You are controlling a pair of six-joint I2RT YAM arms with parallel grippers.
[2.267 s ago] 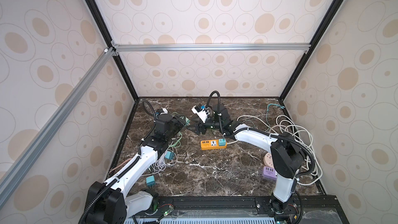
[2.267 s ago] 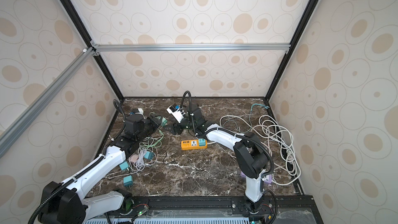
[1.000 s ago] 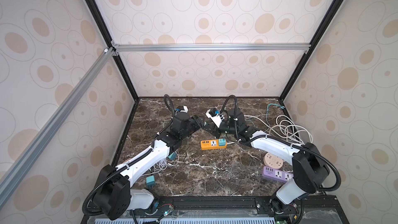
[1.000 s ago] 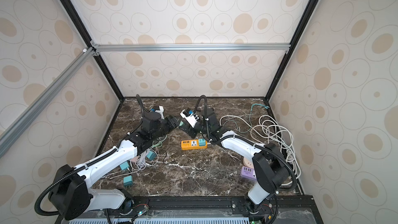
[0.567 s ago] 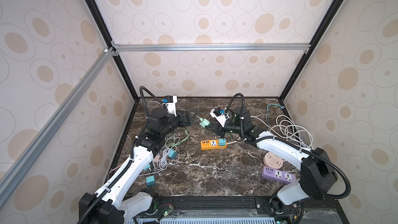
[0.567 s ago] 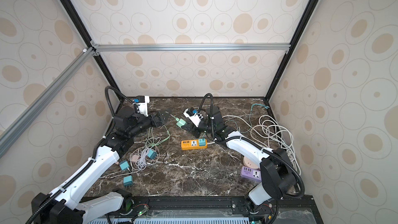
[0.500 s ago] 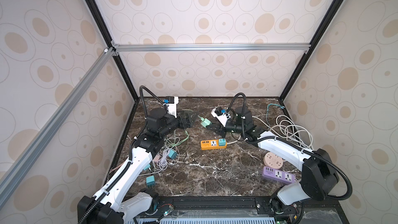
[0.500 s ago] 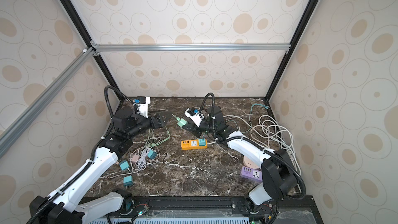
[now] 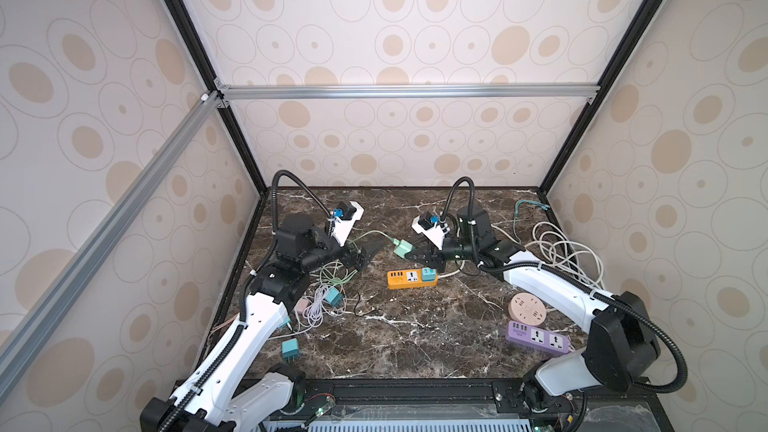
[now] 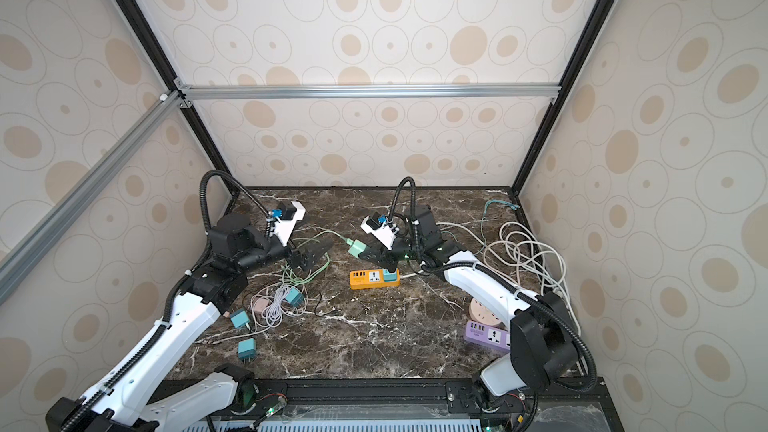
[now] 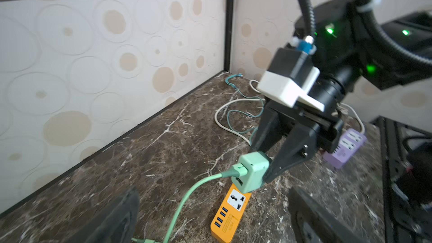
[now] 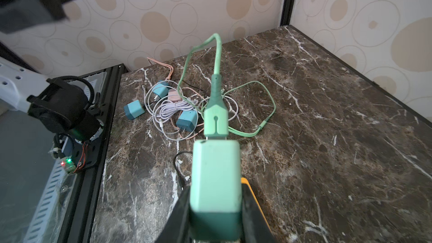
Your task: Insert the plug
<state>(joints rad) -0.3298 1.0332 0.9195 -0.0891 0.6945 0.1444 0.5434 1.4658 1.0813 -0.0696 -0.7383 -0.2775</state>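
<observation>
1. Left gripper point(image 9: 370, 255): a second ago it met the right gripper point(image 9: 412, 255) tip to tip at the mint-green charger point(image 9: 402, 248). It is now raised near the middle of the counter point(image 9: 415, 326), clear of the charger, with its jaws spread wide.
2. Charger: now clamped by the right gripper alone, raised just behind the orange power strip point(image 9: 411, 278). Its green cable point(image 9: 365, 235) now runs free down to the counter.
3. Right arm: the elbow was folded over the counter's right front part in the earliest pictures and now reaches out. The round pink socket point(image 9: 527, 308) and purple power strip point(image 9: 538, 338), partly hidden then, lie uncovered in a top view.
</observation>
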